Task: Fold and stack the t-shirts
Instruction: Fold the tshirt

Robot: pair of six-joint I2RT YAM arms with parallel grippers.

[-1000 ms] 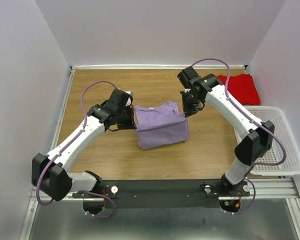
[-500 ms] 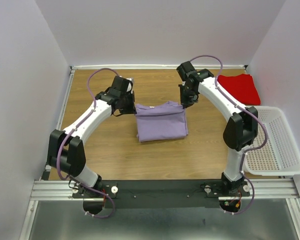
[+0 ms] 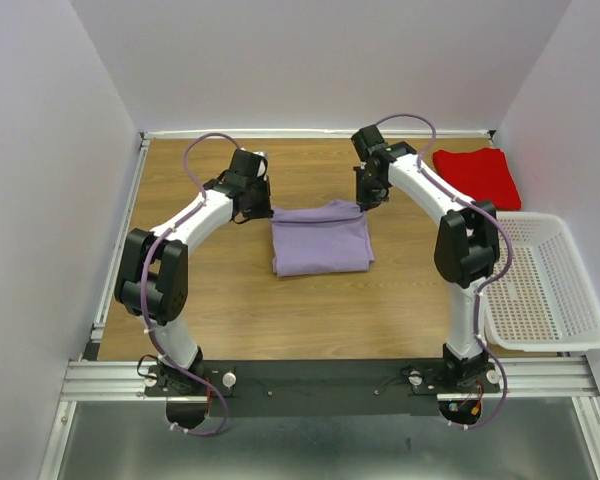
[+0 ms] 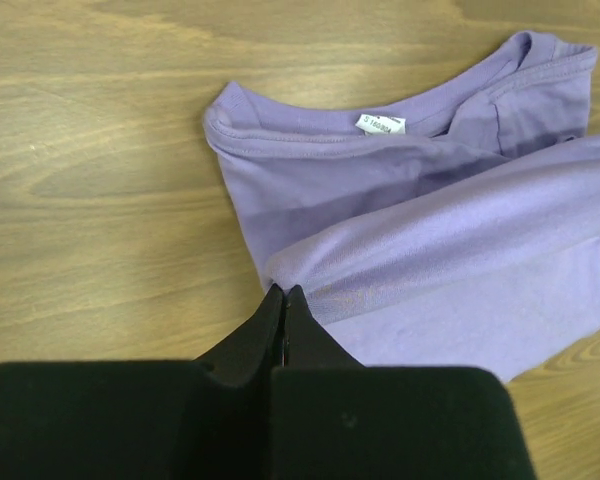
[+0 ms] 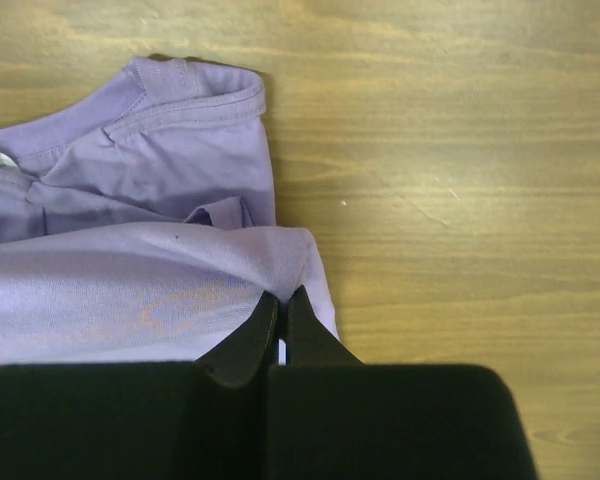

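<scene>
- Lavender t-shirt [image 3: 320,238] lies mid-worktop [image 3: 210,310], already a compact rectangle, collar [image 4: 380,108] toward the far side.
- Left hand [image 4: 283,292] is clenched, pinching the left corner of the upper folded layer.
- Right hand [image 5: 283,295] is likewise clenched on the right corner of that layer, just short of the collar.
- Red t-shirt [image 3: 477,177] sits folded in the far right corner, well apart. White basket [image 3: 540,300] stands near it, not involved.
- Judgement: the step in hand is the hem-to-collar fold of the lavender shirt, nearly closed.
- Next move calls for laying the edge flat in line with the collar, releasing both corners together and lifting clear without dragging cloth. Stacking with the red shirt is not yet done.
</scene>
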